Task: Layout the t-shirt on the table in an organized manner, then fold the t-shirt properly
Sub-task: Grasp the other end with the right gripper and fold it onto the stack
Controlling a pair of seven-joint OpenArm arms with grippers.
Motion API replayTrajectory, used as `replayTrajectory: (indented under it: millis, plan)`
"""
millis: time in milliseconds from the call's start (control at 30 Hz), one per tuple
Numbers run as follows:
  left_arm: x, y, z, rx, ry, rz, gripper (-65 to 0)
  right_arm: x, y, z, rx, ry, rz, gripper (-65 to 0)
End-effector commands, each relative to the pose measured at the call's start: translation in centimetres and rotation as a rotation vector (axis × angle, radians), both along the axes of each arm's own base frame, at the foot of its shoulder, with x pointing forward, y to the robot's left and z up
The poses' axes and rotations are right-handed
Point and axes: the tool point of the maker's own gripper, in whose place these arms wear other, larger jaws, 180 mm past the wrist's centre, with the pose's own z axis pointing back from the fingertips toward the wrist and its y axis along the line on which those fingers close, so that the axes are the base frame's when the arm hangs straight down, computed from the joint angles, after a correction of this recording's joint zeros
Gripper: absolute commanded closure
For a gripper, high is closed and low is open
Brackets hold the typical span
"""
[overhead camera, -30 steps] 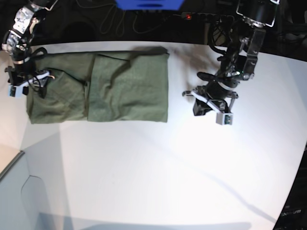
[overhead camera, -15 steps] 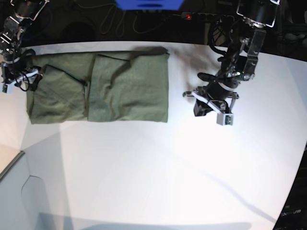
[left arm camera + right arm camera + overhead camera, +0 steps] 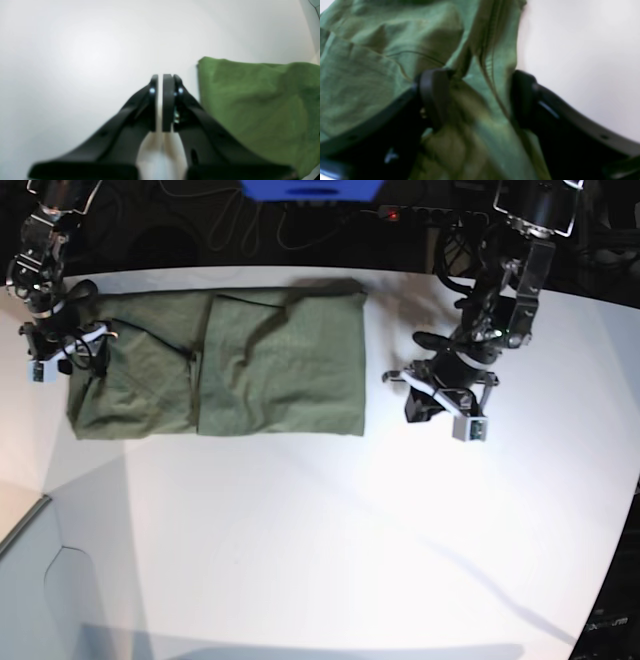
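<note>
We see the t-shirt [image 3: 215, 363] lying folded into a long strip along the far edge of the table [image 3: 330, 530], toward its far-left corner in the base view, with one fold line running across it about a third of the way from its left end. The right gripper [image 3: 480, 100] sits at the strip's left end, jaws well apart with bunched green cloth and a seam between them; in the right wrist view we cannot tell if the pads [image 3: 435, 95] actually pinch it. In the base view that gripper [image 3: 60, 345] overlaps the shirt's far-left corner. The left gripper [image 3: 162, 102] is closed on nothing, over bare table just beside the shirt's right end [image 3: 260, 105]. In the base view it [image 3: 445, 395] hangs right of the strip, apart from the cloth.
</note>
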Motion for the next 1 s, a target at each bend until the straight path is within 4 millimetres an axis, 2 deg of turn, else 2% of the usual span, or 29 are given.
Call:
replayTrajectory:
  millis: [0,67,167,200,300,433,533,700,900,967]
  plan:
    - [0.9,0.2,1.2,-0.011,-0.043,0.005,-2.7,-1.3,0.8,-1.5,0.004,0.094,0.034,-28.8]
    - [0.9,0.2,1.2,-0.01,-0.043,0.005,-2.7,-1.3,1.0,-1.6,0.006,0.095,0.038,-20.2]
    - [0.9,0.3,1.2,-0.007,-0.044,0.006,-2.7,-1.3,1.0,-1.6,0.006,0.095,0.038,-1.3]
    - [1.0,0.5,1.2,-0.006,-0.045,0.012,-2.7,-1.2,1.0,-1.5,0.006,0.093,0.038,0.0]
    - [1.4,2.0,1.5,-0.006,-0.054,0.056,-2.7,-1.0,0.9,-1.2,0.003,0.084,0.037,0.0]
    - [1.1,2.8,1.3,-0.005,-0.048,0.081,-2.7,-0.5,0.4,0.7,-0.041,0.038,0.057,0.0]
    - [1.0,2.9,1.2,-0.003,-0.044,0.08,-2.7,-0.1,1.8,2.7,-0.059,-0.019,0.076,0.0]
    - [0.6,2.3,0.7,-0.005,-0.023,0.067,-2.7,0.6,4.5,6.4,-0.091,-0.123,0.111,0.0]
    - [-1.0,0.8,-2.4,-0.034,0.063,0.081,-2.4,1.9,6.4,10.1,-0.106,-0.231,0.117,0.0]
    - [-1.4,0.3,-3.3,-0.047,0.09,0.088,-0.1,2.1,6.6,10.9,-0.114,-0.25,0.119,0.0]
